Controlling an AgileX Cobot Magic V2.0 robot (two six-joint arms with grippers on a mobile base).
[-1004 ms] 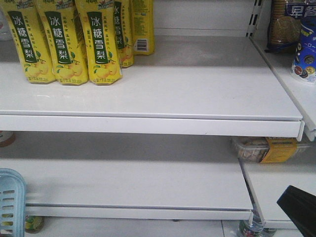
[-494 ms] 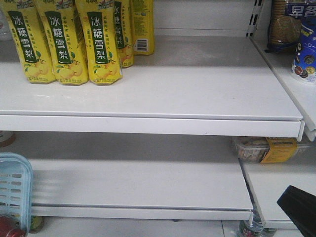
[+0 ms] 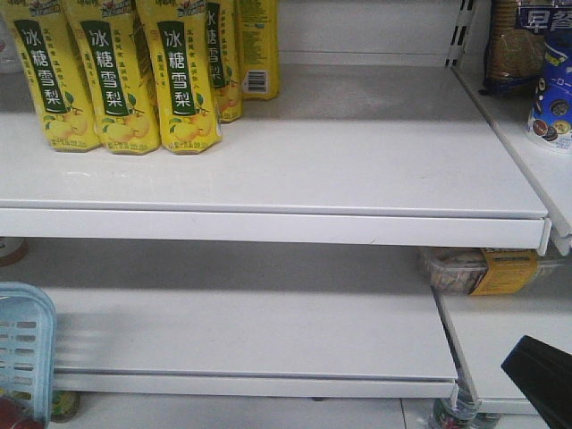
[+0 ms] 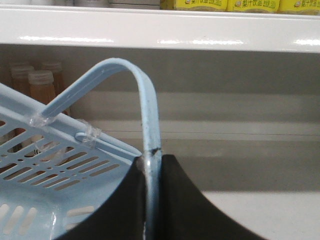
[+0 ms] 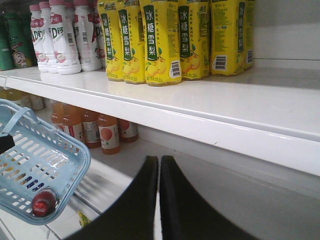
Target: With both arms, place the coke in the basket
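The pale blue slotted basket (image 3: 22, 344) hangs at the lower left of the front view, in front of the lower shelf. My left gripper (image 4: 151, 159) is shut on its thin swing handle (image 4: 145, 100), which arches up from between the jaws. The coke (image 5: 42, 202), a bottle with a red cap, lies in the basket's (image 5: 47, 160) low corner; a red sliver of the coke (image 3: 11, 416) also shows in the front view. My right gripper (image 5: 159, 162) is shut with nothing in it, to the right of the basket. It appears as a black wedge (image 3: 541, 380) at the front view's lower right.
Yellow pear-drink bottles (image 3: 116, 76) stand on the left of the white upper shelf (image 3: 340, 170). Orange drink bottles (image 5: 107, 132) stand at the back of the lower shelf (image 3: 268, 331). A wrapped snack tray (image 3: 483, 270) and biscuit packs (image 3: 536, 63) fill the right-hand bay.
The basket rose and shifted further right in the front view, then settled slightly back left. The coke's red edge appeared at the bottom left. The right gripper has stayed in place.
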